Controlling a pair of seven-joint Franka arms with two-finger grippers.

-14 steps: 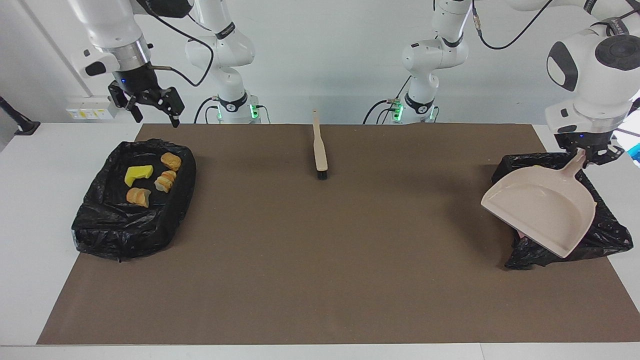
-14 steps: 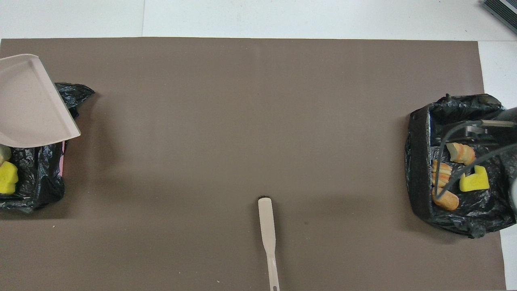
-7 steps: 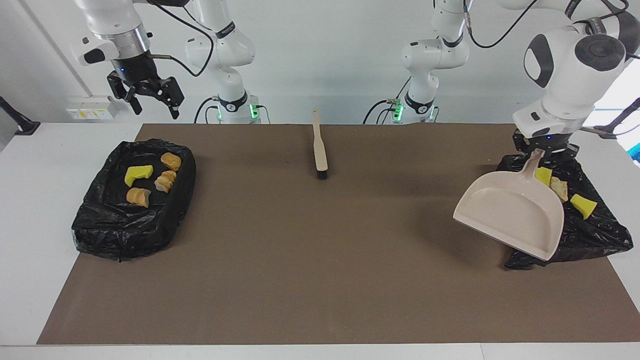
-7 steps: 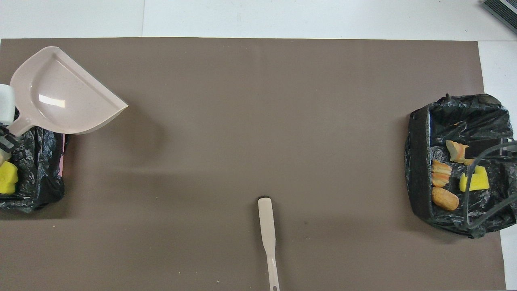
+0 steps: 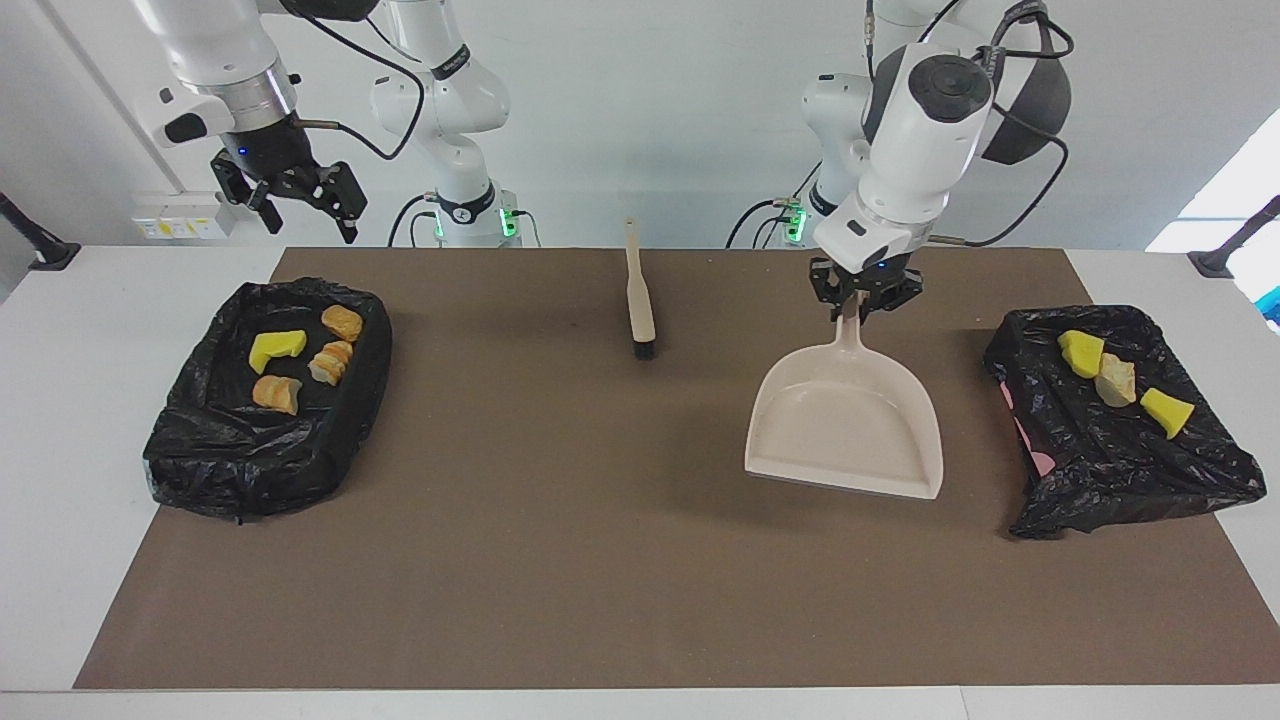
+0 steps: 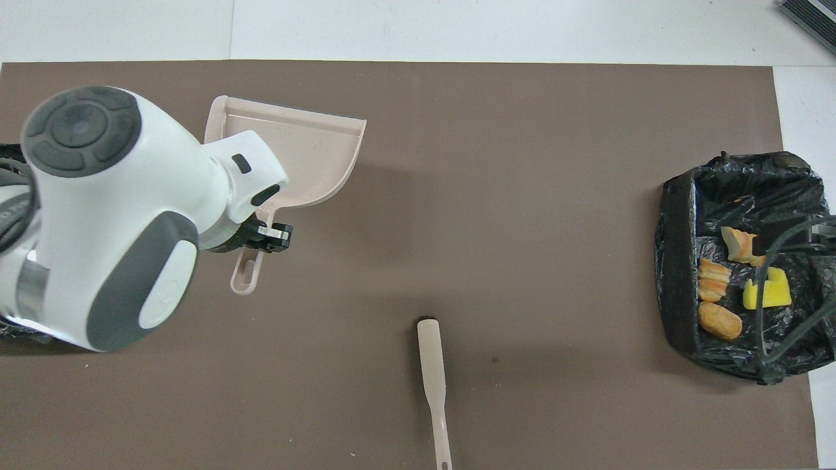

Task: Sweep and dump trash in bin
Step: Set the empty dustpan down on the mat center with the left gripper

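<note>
over the mat, the empty dustpan (image 5: pixel 846 420) is held by its handle in the left gripper (image 5: pixel 858 302), carried away from the bin (image 5: pixel 1120 470); all trash (image 5: pixel 1098 372) is binned. right gripper (image 5: pixel 300 205) hangs spread, waiting; task is judged nearly done.

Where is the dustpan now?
The left tool holds the dustpan by its handle over the brown mat, between the brush and a black-bagged bin.

From above we lose the bin (image 6: pixel 13 329) at the left edge, buried under the left arm (image 6: pixel 111 215).
</note>
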